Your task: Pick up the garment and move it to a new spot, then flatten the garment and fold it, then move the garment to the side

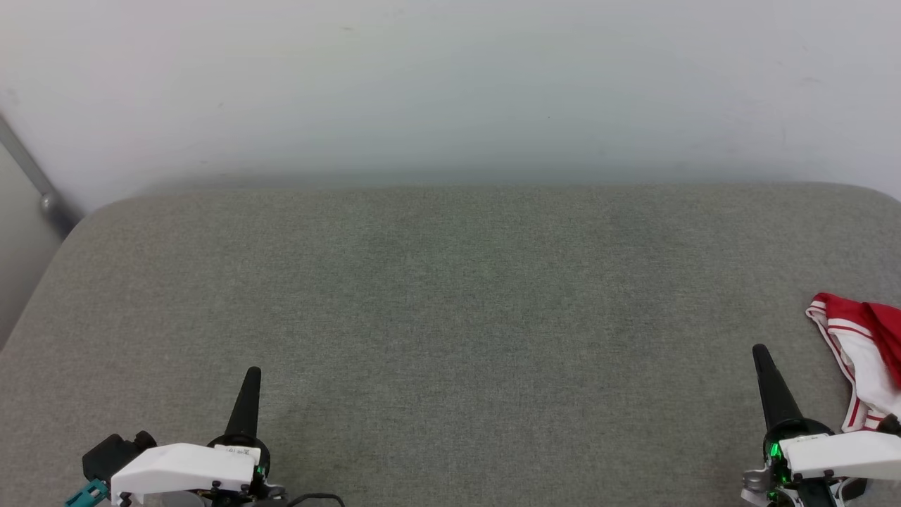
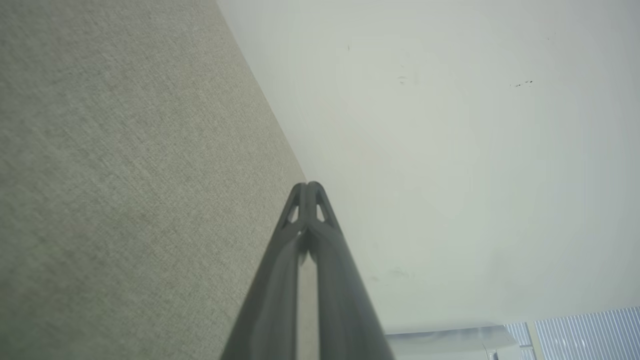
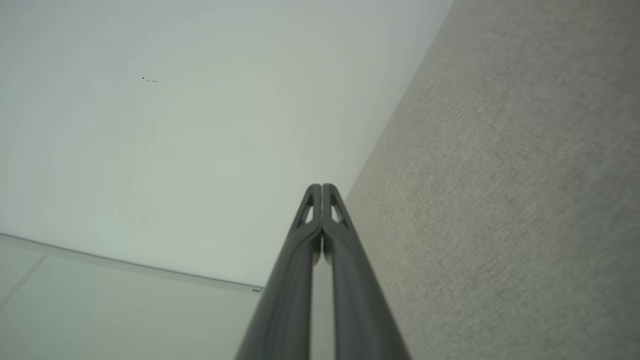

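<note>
— Red garment [image 1: 862, 352], where did you see it?
— Crumpled at the frame's right edge on the grey padding [image 1: 450, 317], near your right gripper [image 1: 759, 351]. That and your left gripper [image 1: 253, 373] had jaws closed, empty.

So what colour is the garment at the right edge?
The garment is bright red, with white parts edged in thin red stripes; the head view shows it best.

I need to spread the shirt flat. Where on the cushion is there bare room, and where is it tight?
Bare: the middle of the grey cushion, from the wall forward, between the left end effector and right end effector. Tight: the right edge, where the garment lies bunched beside that end effector.
</note>
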You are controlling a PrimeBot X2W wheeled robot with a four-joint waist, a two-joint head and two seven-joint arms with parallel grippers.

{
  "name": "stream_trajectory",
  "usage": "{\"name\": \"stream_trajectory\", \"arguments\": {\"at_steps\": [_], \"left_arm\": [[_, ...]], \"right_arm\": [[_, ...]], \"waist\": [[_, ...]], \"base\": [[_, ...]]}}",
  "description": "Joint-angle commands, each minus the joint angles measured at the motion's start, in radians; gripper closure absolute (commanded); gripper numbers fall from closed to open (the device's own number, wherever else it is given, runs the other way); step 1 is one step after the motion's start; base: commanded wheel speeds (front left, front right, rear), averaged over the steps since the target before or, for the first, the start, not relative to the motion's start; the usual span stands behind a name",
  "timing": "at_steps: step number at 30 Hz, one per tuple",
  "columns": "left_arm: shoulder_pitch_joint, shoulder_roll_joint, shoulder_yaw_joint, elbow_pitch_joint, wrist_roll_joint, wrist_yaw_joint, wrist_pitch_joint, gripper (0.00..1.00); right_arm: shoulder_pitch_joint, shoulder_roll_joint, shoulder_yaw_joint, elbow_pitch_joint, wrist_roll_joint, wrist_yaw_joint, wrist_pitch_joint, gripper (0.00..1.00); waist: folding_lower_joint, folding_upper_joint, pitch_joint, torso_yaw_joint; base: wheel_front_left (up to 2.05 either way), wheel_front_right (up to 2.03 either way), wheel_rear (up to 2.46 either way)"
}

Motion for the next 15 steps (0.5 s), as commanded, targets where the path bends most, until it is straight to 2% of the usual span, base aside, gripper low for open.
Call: {"name": "stream_trajectory", "arguments": {"at_steps": [1,15], "left_arm": [[-0.023,0.005,0.007,-0.001,-0.032,-0.007,0.007,1.0],[-0.047,0.003,0.022,0.012,-0.148,-0.022,0.037,1.0]], "right_arm": [[-0.027,-0.006,-0.002,-0.001,0.032,0.0,0.009,1.0],[-0.055,-0.005,-0.006,0.019,0.144,0.0,0.038,1.0]], "waist": [[-0.0001,0.0,0.001,-0.001],[-0.0001,0.0,0.01,-0.005]], "base": [[0.0,0.0,0.0],[0.0,0.0,0.0]]}}
